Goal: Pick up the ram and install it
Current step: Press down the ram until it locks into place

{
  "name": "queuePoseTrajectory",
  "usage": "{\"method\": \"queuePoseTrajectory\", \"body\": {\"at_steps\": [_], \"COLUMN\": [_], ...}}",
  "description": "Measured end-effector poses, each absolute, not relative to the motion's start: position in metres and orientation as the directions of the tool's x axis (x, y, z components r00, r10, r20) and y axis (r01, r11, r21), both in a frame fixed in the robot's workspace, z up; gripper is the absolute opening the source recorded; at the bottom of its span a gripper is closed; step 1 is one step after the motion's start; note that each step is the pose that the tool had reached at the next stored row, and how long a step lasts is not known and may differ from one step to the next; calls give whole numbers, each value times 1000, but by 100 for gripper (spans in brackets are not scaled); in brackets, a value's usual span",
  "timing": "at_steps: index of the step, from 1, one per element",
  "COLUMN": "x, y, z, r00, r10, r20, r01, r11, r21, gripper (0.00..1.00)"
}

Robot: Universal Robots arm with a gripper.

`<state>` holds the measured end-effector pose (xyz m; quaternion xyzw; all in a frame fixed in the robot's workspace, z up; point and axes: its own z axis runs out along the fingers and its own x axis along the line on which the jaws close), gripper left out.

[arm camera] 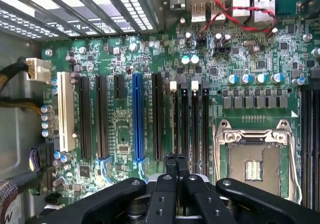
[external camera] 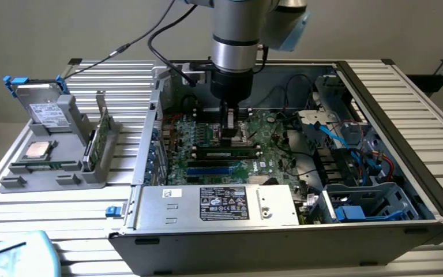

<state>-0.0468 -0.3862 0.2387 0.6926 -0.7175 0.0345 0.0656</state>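
Ram lies seated, it seems, in a motherboard slot, long axis running across the exterior view, just below the gripper. Wrist view: gripper fingers pressed together over the slots, holding nothing; no writing legible.

A green motherboard carries 1 bright blue slot, 1 white slot and black slots. The gripper is black. Red wires cross grey ports. The power supply is silver.
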Motion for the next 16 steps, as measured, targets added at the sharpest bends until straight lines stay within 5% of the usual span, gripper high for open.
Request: {"method": "queuePoseTrajectory", "body": {"at_steps": [16], "x": [-52], "y": [-393], "z": [231], "r00": [-32], "r10": [-989], "r20": [143], "r01": [-998], "r11": [38], "r21": [41], "gripper": [10]}}
